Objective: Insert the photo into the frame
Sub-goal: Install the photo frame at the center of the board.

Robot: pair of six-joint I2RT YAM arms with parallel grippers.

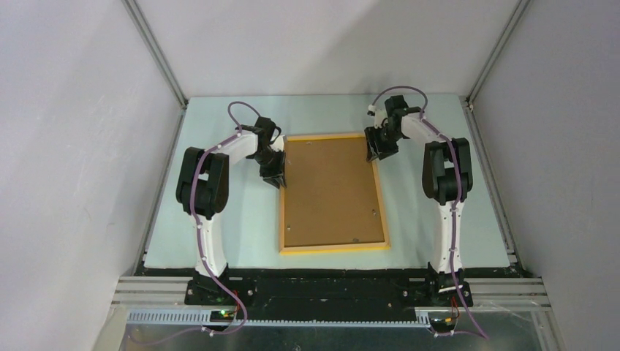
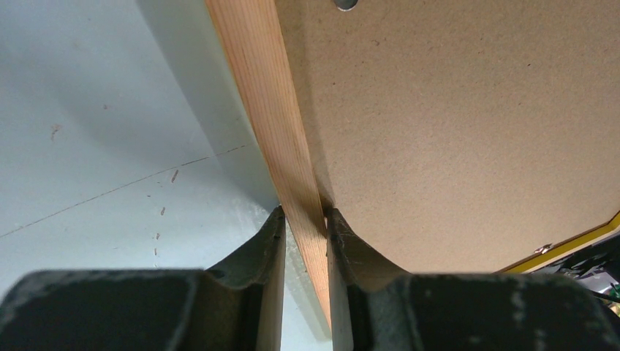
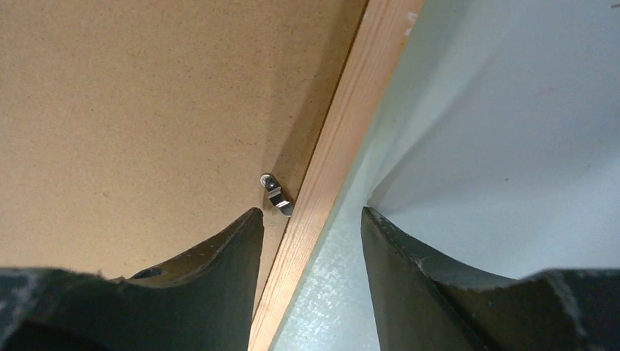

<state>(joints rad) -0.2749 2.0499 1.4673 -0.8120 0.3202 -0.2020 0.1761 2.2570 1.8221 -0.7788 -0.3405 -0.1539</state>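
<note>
The frame (image 1: 333,248) lies face down at the middle of the table, its yellow-orange wooden edges around a plain brown backing board (image 1: 330,190). The photo is hidden from every view. My left gripper (image 1: 275,175) is at the frame's left edge, a little beyond its middle. In the left wrist view it (image 2: 305,213) is shut on the wooden edge (image 2: 267,95). My right gripper (image 1: 380,150) is at the far right corner. In the right wrist view it (image 3: 311,212) stands open astride the wooden edge (image 3: 351,117), with gaps on both sides.
A small metal clip (image 3: 274,191) sits on the backing board beside the right edge. The pale table (image 1: 219,234) is enclosed by grey walls on three sides, with aluminium rails along the near edge by the arm bases.
</note>
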